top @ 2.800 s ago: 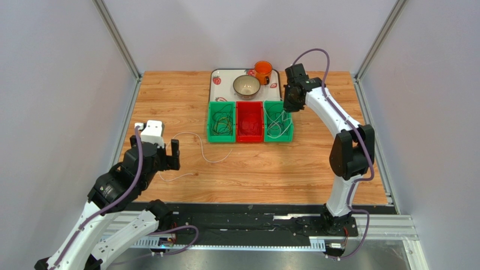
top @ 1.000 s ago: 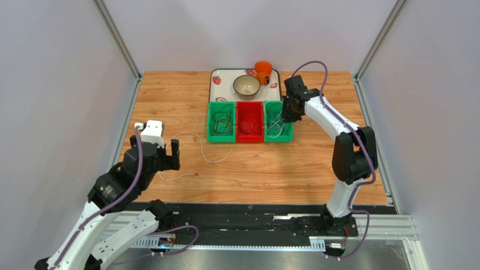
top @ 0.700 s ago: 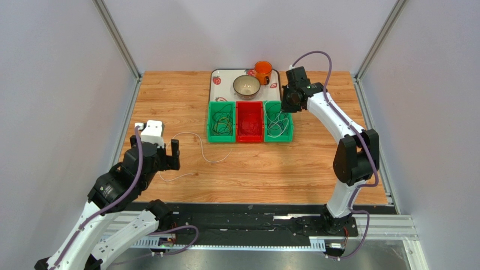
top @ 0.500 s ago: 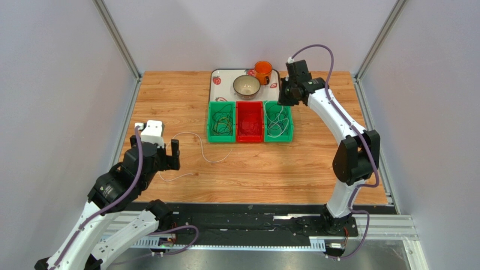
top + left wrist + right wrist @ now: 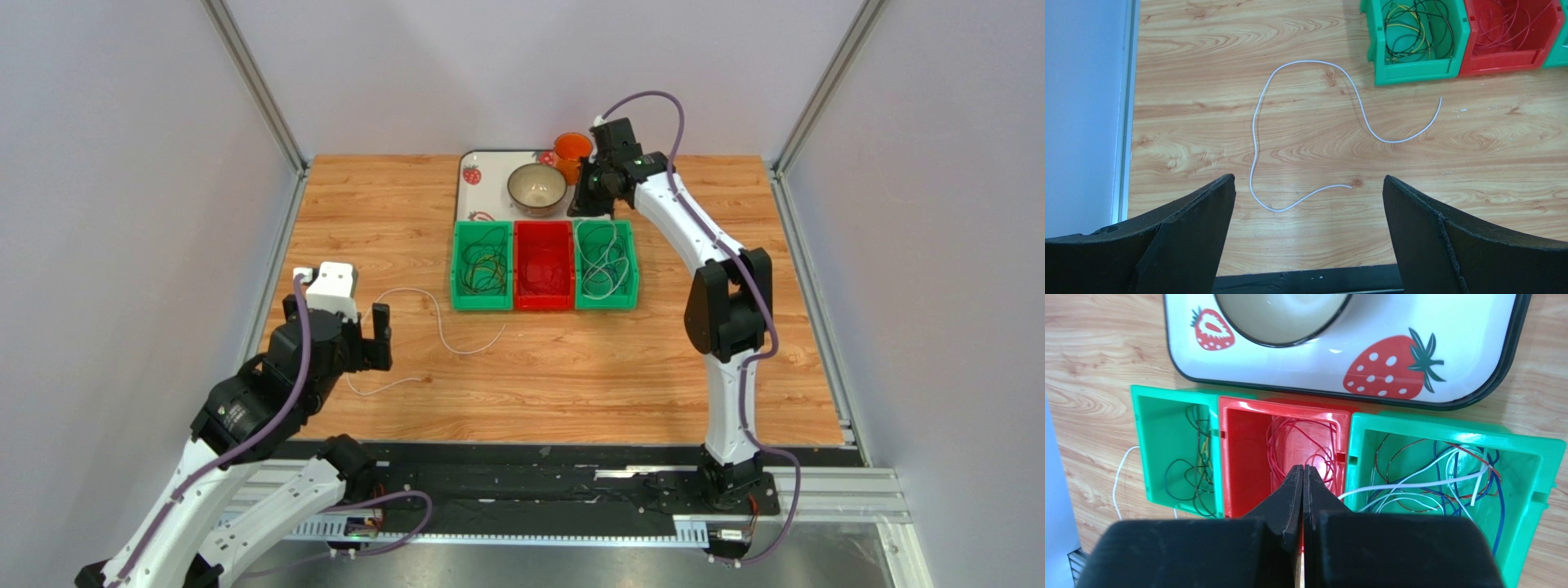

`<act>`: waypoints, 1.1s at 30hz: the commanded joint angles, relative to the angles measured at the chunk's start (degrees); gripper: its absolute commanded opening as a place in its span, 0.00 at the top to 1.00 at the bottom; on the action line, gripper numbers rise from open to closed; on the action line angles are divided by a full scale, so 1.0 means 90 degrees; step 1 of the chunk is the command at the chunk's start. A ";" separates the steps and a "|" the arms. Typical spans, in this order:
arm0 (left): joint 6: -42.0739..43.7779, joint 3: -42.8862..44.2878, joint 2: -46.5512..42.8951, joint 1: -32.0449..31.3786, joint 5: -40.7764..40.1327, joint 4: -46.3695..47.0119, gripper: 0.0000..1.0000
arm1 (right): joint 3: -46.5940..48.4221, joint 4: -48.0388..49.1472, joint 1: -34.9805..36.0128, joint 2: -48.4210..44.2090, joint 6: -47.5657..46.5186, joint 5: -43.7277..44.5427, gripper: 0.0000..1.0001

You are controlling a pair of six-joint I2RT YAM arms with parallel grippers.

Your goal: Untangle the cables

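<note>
Wooden tabletop [image 5: 552,368]: right gripper [image 5: 1303,471] hovers pinched closed, apparently empty, red bin [image 5: 1242,465] beneath. Next job: open up, dip for cables [image 5: 1413,485] just right.

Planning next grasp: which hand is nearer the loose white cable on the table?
Left. Left hand hovers open right by the white cable; right hand is far off near the tray.

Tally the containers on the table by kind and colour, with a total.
Green plastic bins: 2
Red plastic bin: 1
Beige ceramic bowl: 1
Orange cup: 1
Strawberry-print white tray: 1
Total: 6
</note>
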 commanded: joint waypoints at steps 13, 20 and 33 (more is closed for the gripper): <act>0.0125 -0.0012 0.0028 0.0019 0.0002 0.0171 0.02 | -0.0627 0.0156 -0.0429 0.0027 0.0051 -0.0040 1.00; 0.0145 -0.0012 0.0096 0.0018 0.0021 0.0171 0.02 | 0.0222 0.0078 -0.0156 -0.0489 -0.0291 -0.0520 0.79; -0.0861 0.0019 0.1325 0.0018 0.0021 0.0920 0.01 | -0.3515 0.1366 0.1240 -0.3310 -0.0028 0.0115 0.57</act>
